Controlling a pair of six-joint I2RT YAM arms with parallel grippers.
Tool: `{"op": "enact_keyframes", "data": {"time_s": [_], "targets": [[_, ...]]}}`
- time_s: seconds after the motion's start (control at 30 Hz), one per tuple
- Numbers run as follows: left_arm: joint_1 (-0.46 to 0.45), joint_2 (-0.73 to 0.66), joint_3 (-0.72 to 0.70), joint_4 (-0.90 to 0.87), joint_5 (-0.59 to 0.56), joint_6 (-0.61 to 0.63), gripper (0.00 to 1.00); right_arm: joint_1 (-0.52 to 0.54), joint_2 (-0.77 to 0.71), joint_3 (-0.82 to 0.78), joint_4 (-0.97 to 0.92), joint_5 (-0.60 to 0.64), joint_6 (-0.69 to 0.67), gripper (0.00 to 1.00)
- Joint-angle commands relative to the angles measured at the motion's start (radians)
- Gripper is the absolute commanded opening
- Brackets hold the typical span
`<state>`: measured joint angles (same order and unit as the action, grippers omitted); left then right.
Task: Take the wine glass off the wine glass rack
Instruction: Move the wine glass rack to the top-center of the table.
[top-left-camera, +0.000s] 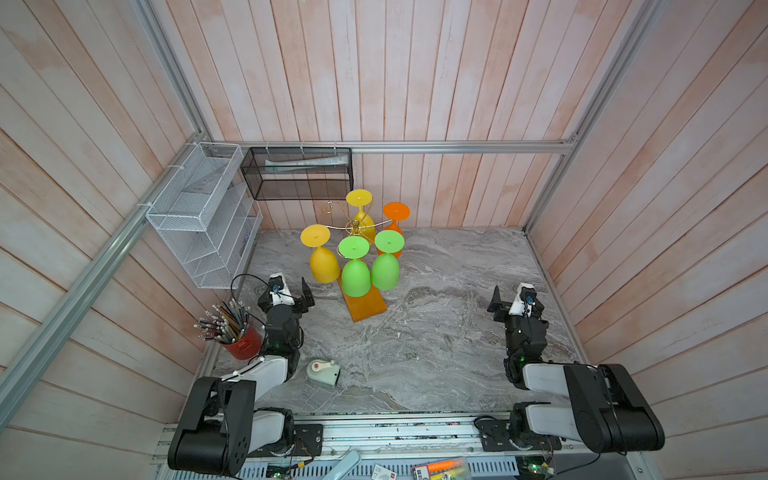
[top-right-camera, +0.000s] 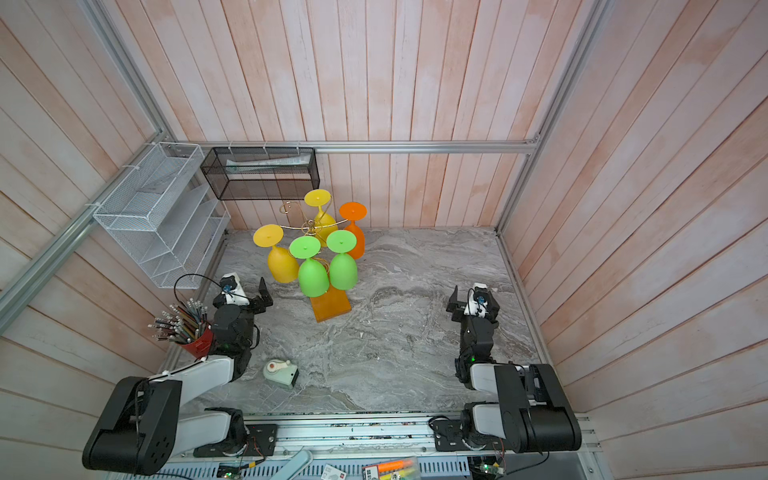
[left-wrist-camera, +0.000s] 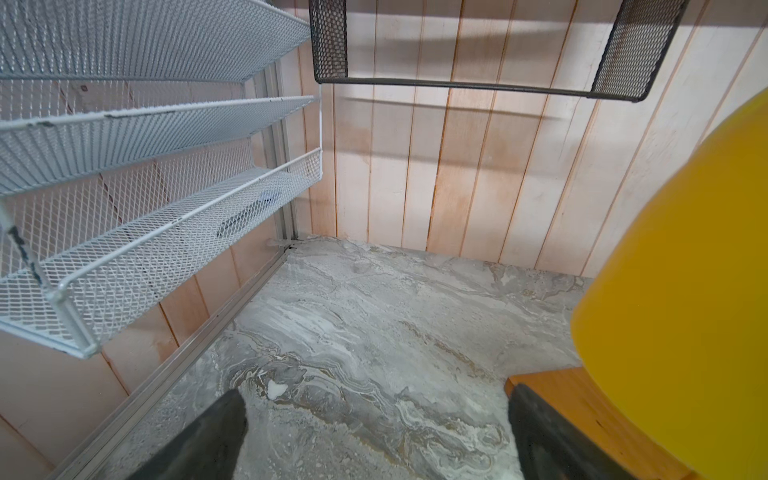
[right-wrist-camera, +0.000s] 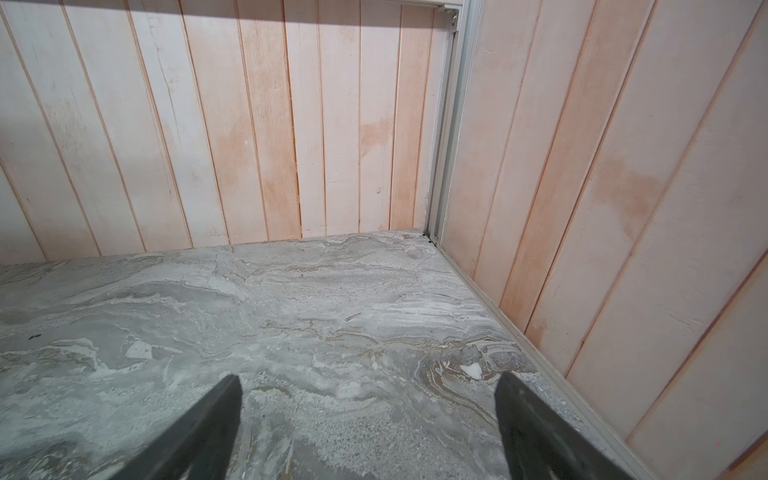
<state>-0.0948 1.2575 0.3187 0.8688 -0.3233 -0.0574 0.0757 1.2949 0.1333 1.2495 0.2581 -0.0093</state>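
Note:
The wine glass rack (top-left-camera: 356, 226) (top-right-camera: 311, 226) is a gold wire stand on an orange-brown base (top-left-camera: 365, 307) (left-wrist-camera: 552, 386), set toward the back of the marble table. Several wine glasses hang from it upside down: two yellow (top-left-camera: 324, 264), two green (top-left-camera: 355, 276) and one orange (top-left-camera: 395, 216). My left gripper (top-left-camera: 291, 297) (left-wrist-camera: 376, 390) is open and empty, just left of the nearer yellow glass (left-wrist-camera: 685, 270). My right gripper (top-left-camera: 515, 301) (right-wrist-camera: 369, 377) is open and empty at the right, well away from the rack.
A white wire shelf (top-left-camera: 199, 216) and a black mesh basket (top-left-camera: 299, 174) hang on the walls near the rack. A red cup of pencils (top-left-camera: 243, 343) and a small pale green device (top-left-camera: 323, 372) sit by the left arm.

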Motion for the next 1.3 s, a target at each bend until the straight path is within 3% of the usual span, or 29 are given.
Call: {"op": "enact_keyframes", "data": {"time_s": [0.0,0.23,0.43,0.63,0.77,0.97,1.27], "targets": [[-0.002,-0.005,0.052,-0.139,-0.024,-0.046,1.0,0.024,-0.057,0.02,-0.072,0.059,-0.021,0.94],[0.001,0.034,0.109,-0.222,-0.026,-0.099,1.0,0.067,-0.277,0.146,-0.375,0.07,0.085,0.93],[0.038,0.043,0.147,-0.298,0.013,-0.2,1.0,0.149,-0.353,0.178,-0.505,-0.027,0.34,0.92],[0.071,0.064,0.226,-0.442,0.061,-0.307,1.0,0.355,-0.271,0.21,-0.569,-0.036,0.514,0.91],[0.121,0.093,0.292,-0.574,0.169,-0.44,1.0,0.459,-0.18,0.218,-0.538,-0.064,0.602,0.9],[0.147,0.134,0.352,-0.658,0.31,-0.508,0.99,0.564,-0.047,0.254,-0.488,-0.112,0.56,0.85],[0.167,0.214,0.404,-0.709,0.492,-0.609,0.93,0.627,0.118,0.301,-0.397,-0.259,0.601,0.75]]}}
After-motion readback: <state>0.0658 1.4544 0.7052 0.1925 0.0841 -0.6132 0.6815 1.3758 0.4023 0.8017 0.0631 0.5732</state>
